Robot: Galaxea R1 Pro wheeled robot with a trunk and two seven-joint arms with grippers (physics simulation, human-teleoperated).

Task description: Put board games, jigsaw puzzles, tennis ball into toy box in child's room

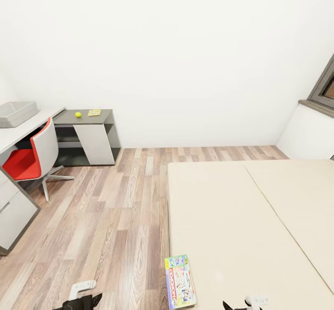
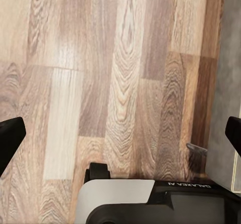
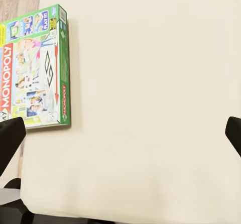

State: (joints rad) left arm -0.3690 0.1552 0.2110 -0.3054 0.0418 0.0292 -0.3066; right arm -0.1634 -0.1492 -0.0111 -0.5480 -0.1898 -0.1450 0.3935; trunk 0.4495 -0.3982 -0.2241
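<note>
Green-edged board game (image 1: pixel 180 282) lies at the bed's (image 1: pixel 250 217) nine-o'clock edge, at ten o'clock from the empty, spread right claw (image 3: pixel 120 133), which would do best straddling its narrow width squarely.

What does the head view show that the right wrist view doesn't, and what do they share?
Head view alone: the toy box on the white table, the tennis ball and a small flat box on the dark cabinet section, a red chair. Shared: the open right gripper above the mattress and the green-edged board game at the bed edge.
</note>
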